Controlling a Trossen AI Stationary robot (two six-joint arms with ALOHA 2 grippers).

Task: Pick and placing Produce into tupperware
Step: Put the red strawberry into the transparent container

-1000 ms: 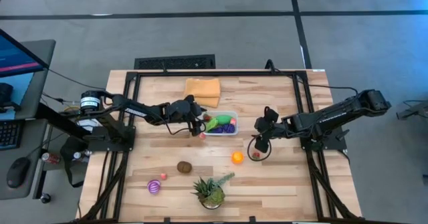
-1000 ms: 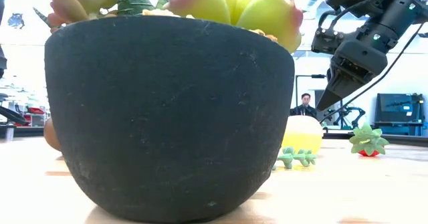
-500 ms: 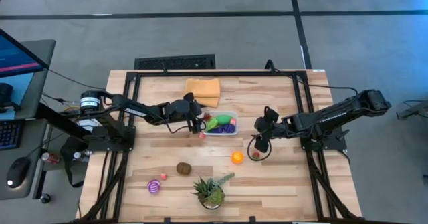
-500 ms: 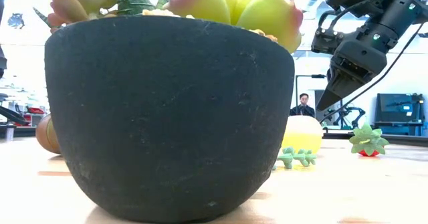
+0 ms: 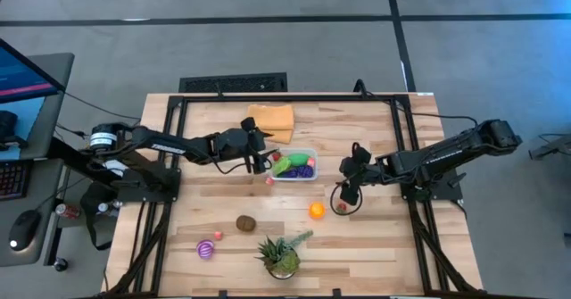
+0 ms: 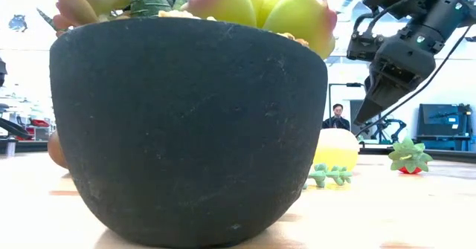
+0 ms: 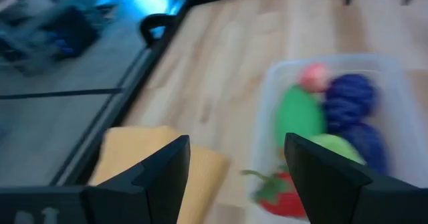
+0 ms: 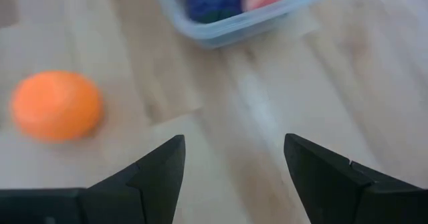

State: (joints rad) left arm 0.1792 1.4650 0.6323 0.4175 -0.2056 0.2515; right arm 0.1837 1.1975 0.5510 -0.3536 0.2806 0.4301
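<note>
The clear tupperware [image 5: 295,167] stands mid-table holding green, purple and pink produce [image 7: 334,110]. A red piece [image 5: 268,180] lies on the table by the tub's near left corner. An orange [image 5: 317,211], a strawberry [image 5: 340,207], a brown fruit [image 5: 245,223], a striped purple piece [image 5: 206,249] and a small pink one [image 5: 218,236] lie loose nearer the front. My left gripper [image 5: 259,159] hangs open just left of the tub, holding nothing. My right gripper [image 5: 346,193] hangs open above the table behind the orange and strawberry, also holding nothing.
A folded orange cloth [image 5: 270,121] lies behind the tub. A potted spiky plant [image 5: 283,256] stands at the near edge and fills most of the low view [image 6: 186,130]. A black frame [image 5: 178,103] runs round the table's sides. A person [image 6: 340,115] sits far behind.
My left gripper has risen beside the tub's left end and rolled a little. The red piece by the tub's corner has stayed where it was. My right arm has kept still.
</note>
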